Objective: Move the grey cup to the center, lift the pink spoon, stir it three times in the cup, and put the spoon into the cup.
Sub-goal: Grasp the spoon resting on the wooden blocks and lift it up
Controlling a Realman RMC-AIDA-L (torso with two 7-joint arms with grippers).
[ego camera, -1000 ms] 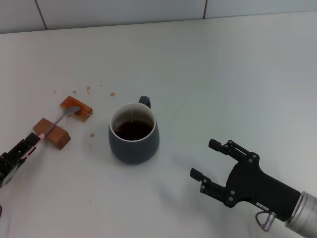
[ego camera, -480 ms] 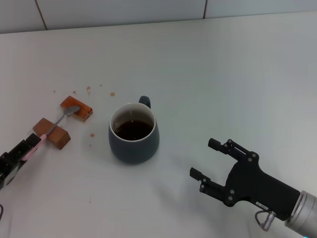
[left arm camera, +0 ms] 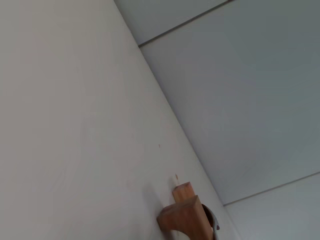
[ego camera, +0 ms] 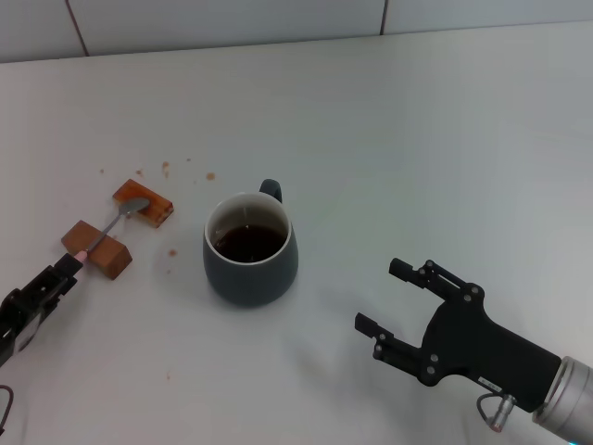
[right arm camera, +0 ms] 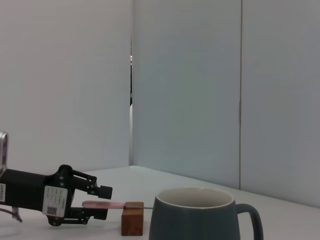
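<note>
The grey cup (ego camera: 250,250) stands upright near the table's middle with dark liquid inside; it also shows in the right wrist view (right arm camera: 200,217). The pink spoon (ego camera: 119,221) lies across two reddish-brown wooden blocks, with its silver bowl on the far block (ego camera: 145,204) and its handle over the near block (ego camera: 97,250). My left gripper (ego camera: 54,286) is at the handle's end, left of the cup. In the right wrist view its jaws (right arm camera: 100,203) stand apart above and below the pink handle (right arm camera: 110,204). My right gripper (ego camera: 381,296) is open and empty, right of the cup.
Small brown specks (ego camera: 167,168) dot the white table behind the blocks. The tiled wall edge (ego camera: 232,42) runs along the back. The near wooden block (left arm camera: 186,218) shows low in the left wrist view.
My left gripper has shifted slightly to the right at the spoon handle, and less pink shows between its fingers. The cup, spoon, blocks and right arm have not moved.
</note>
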